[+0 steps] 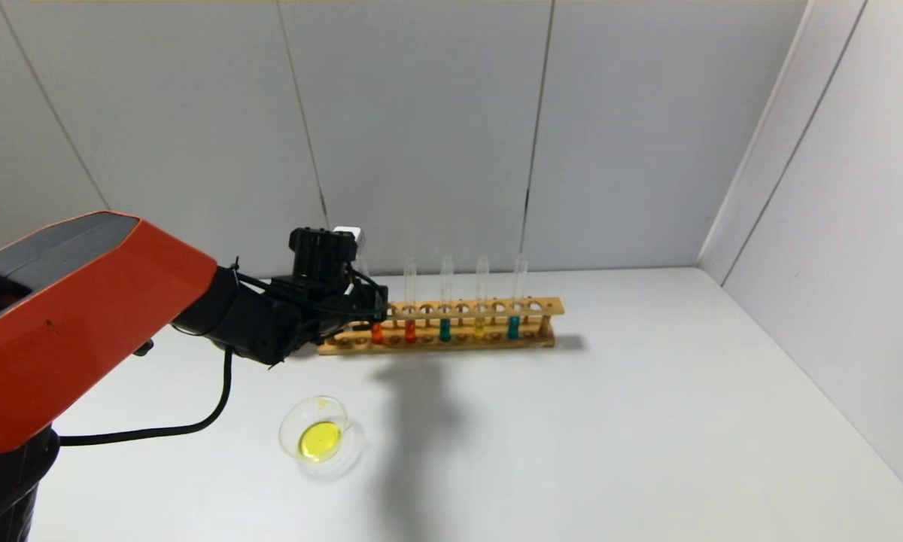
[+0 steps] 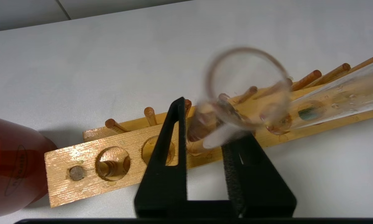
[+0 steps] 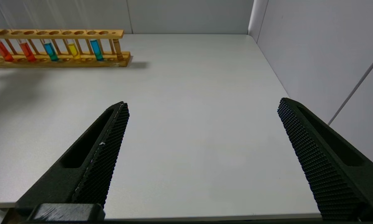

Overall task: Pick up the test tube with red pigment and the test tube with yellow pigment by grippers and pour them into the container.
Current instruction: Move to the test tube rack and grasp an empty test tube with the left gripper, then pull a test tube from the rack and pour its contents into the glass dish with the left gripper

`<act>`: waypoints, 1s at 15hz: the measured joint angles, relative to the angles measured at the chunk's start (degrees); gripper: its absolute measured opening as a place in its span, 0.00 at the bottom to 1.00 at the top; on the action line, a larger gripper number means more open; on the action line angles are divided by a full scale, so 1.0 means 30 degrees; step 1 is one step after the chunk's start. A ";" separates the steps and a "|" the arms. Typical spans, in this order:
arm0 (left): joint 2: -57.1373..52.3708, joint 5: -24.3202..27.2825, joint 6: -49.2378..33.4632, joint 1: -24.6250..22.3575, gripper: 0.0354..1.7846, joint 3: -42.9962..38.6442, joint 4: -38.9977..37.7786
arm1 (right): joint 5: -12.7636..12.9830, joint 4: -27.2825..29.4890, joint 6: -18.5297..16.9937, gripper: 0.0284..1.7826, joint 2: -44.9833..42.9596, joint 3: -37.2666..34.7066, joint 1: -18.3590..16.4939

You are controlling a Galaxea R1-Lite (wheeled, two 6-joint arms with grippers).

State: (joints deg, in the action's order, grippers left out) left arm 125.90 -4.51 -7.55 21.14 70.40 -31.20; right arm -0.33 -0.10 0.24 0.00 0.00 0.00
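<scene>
A: Item one, the left hand [image 1: 365,301]?
B: It is reaching over the left end of the wooden rack [image 1: 497,307] at the back of the white worktop [image 1: 609,421]. Its two black fingers [image 2: 171,149] are pinching the upper part of a glass tube; the wrist view is looking straight down the tube's open mouth [image 2: 247,87].

A: Which tube is that?
B: The red tube [image 1: 377,333], the leftmost filled one, sitting in the rack with its orange-red liquid at the bottom. A second orange-red tube [image 1: 411,330] is standing just beside it.

A: Remaining rack contents?
B: Going rightward: a teal tube [image 1: 445,328], the yellow tube [image 1: 480,327], then another teal tube [image 1: 513,326]. All are standing upright in their holes.

A: Item two, the glass dish [image 1: 320,436]?
B: It is sitting on the worktop in front of the rack, nearer the robot and well apart from it, holding a pool of bright yellow liquid.

A: Item three, the right hand [image 3: 202,155]?
B: It is hanging well above the bare right side of the worktop, fingers spread wide and gripping nothing. The rack is lying far off from it.

A: Anything else?
B: A dark red cup [image 2: 9,168] is showing in the left wrist view, standing just beside the rack's end.
</scene>
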 joint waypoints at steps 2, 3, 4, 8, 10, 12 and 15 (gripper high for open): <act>-0.0008 0.0008 0.0008 0.0016 0.16 -0.0004 0.0000 | 0.0000 0.0008 0.0000 0.98 0.0000 0.0000 0.0000; -0.0016 0.0000 0.0045 0.0028 0.16 -0.0028 -0.0008 | 0.0000 0.0008 0.0000 0.98 0.0000 0.0000 0.0000; -0.0053 -0.0008 0.0065 0.0037 0.16 -0.0049 0.0000 | 0.0000 0.0008 0.0000 0.98 0.0000 0.0000 0.0000; -0.0817 -0.0065 0.0175 0.0045 0.16 -0.0041 0.0195 | 0.0000 0.0008 0.0000 0.98 0.0000 0.0000 0.0000; -0.1772 -0.0158 0.0406 0.0045 0.16 -0.0028 0.0516 | 0.0008 0.0008 0.0000 0.98 0.0000 0.0000 0.0000; -0.2950 -0.0195 0.0829 0.0045 0.16 0.0037 0.1057 | 0.0008 0.0008 -0.0008 0.98 0.0000 0.0000 0.0000; -0.4852 -0.0670 0.1682 0.0045 0.16 0.0126 0.2121 | 0.0008 0.0008 -0.0008 0.98 0.0000 0.0000 0.0000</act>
State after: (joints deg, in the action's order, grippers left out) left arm 111.35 -6.52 -2.50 21.27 70.78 -24.83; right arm -0.30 -0.07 0.22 0.00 0.00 0.00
